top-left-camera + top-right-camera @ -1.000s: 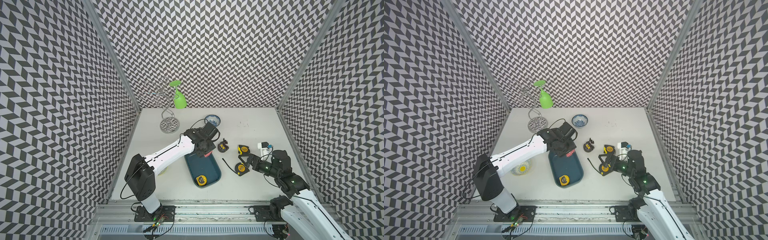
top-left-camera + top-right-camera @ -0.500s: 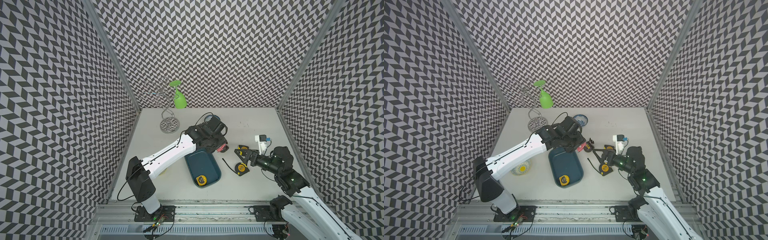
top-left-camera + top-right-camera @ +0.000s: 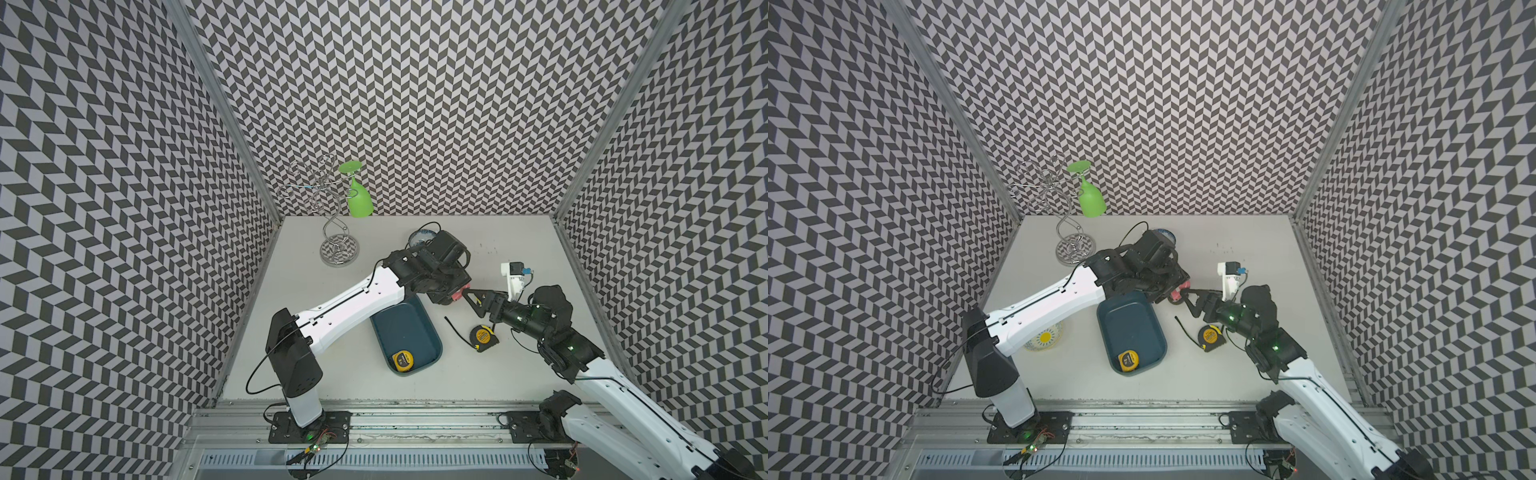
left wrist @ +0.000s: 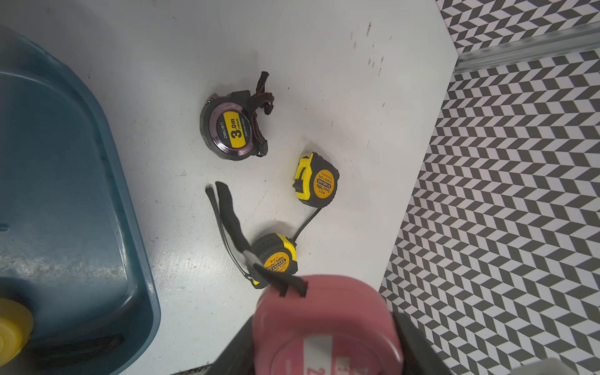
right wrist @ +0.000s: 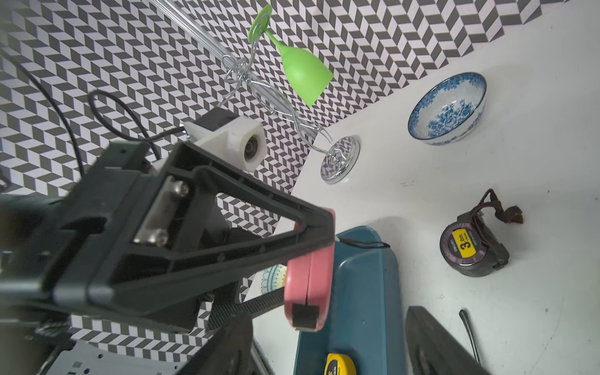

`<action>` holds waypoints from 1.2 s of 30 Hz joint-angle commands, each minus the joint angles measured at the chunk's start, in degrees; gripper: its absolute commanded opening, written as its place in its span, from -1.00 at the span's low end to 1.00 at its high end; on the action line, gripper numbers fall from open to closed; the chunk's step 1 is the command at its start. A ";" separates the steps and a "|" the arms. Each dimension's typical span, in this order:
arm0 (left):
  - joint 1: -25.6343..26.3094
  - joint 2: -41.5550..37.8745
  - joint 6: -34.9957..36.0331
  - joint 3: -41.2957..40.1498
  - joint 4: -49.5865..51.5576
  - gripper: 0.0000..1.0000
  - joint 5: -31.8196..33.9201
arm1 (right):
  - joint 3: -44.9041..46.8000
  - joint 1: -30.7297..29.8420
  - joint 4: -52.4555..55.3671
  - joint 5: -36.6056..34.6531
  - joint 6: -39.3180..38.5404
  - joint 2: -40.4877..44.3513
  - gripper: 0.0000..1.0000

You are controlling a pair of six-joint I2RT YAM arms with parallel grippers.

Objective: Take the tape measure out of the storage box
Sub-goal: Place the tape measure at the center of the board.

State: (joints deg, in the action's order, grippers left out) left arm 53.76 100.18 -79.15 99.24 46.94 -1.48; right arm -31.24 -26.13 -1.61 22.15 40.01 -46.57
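Note:
A pink tape measure [image 4: 324, 324] hangs in my left gripper [image 4: 324, 344], which is shut on its narrow edges just past the far right corner of the dark teal storage box [image 3: 405, 332]. In both top views the pink tape measure [image 3: 1177, 294] is above the table, outside the box. My right gripper [image 5: 328, 313] is open, its fingers on either side of the pink case's edge [image 5: 310, 276] without touching it. A yellow tape measure [image 3: 402, 360] lies in the box's near corner.
On the table right of the box lie a dark tape measure [image 4: 233, 128] and two yellow ones [image 4: 318, 185] [image 4: 276, 256]. A blue-and-white bowl [image 5: 448, 107] and a wire rack holding a green glass [image 3: 357, 199] stand at the back. A yellow-patterned dish [image 3: 1044, 338] sits under my left arm.
My left gripper carried the pink tape measure from over the box's far end to the right. My right gripper rose from the table's yellow tape measures to meet it and its jaws narrowed.

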 commanded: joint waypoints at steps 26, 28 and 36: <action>0.36 0.75 2.95 -0.70 -8.34 -0.25 -5.20 | 0.42 -0.12 -5.94 -5.55 3.46 -2.32 -1.00; 0.38 0.59 3.04 -0.89 -8.47 -0.26 -5.28 | 0.31 -0.12 -5.98 -4.98 3.41 -2.53 -1.00; -0.03 -0.09 3.82 -1.51 -9.06 0.05 -5.50 | 0.26 -0.07 -5.53 -5.02 3.94 -3.10 -1.00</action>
State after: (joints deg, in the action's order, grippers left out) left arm 53.87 102.00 -76.79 98.17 39.81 -5.98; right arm -31.33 -26.15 -5.15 18.37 43.13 -49.56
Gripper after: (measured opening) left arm 0.596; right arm 0.205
